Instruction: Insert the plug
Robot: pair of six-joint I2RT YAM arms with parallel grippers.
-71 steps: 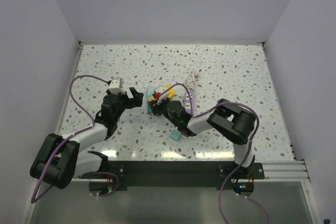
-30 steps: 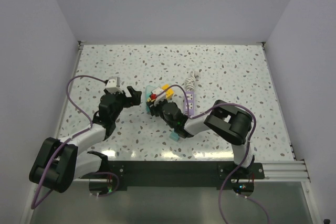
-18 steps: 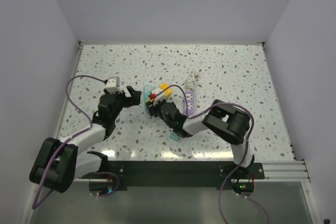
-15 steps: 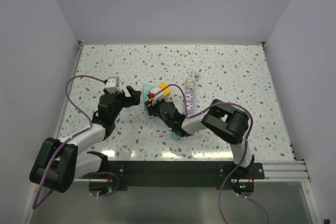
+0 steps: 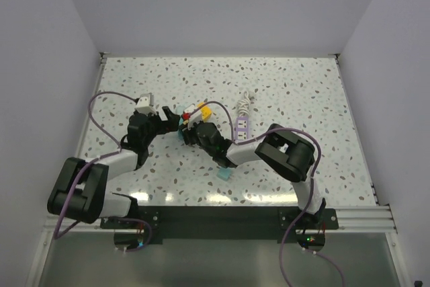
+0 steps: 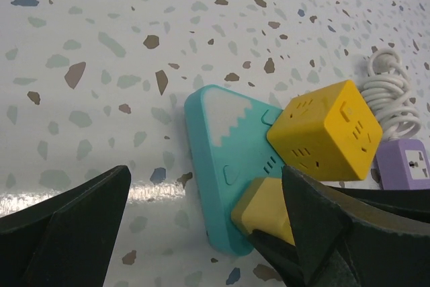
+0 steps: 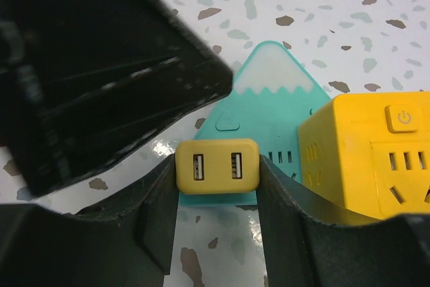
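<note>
**Yellow plug held in my right fingers, teal socket block directly ahead**

Yellow plastic is the nearest thing to me. My right gripper (image 7: pixel 217 189) is closed narrow on the small yellow plug (image 7: pixel 217 165), with one finger on each of its short sides. Its two ports face my wrist camera, so I judge that its pins point away from me and toward the block.

Just behind the plug, the teal socket block (image 7: pixel 269 85) lies flat on the table (image 7: pixel 336 5). It is shaped like a mountain, with the wide base toward me and the white peak away, so its long axis runs almost along my line of approach. The plug is at the near edge of this block, and I cannot tell if they touch.

Small slots (image 7: pixel 274 158) show on the teal face just to the right of the plug, between it and the yellow cube (image 7: pixel 376 159) that sits at the right side of the block. In my judgement the coming move depends on this small offset to the right and forward.

My left gripper (image 6: pixel 205 193) stands wide and holds nothing. It is close to the left side of the block, near enough to steady it.

Farther away are the purple socket (image 6: pixel 406 166) and the white coiled cable (image 6: pixel 393 92).
</note>
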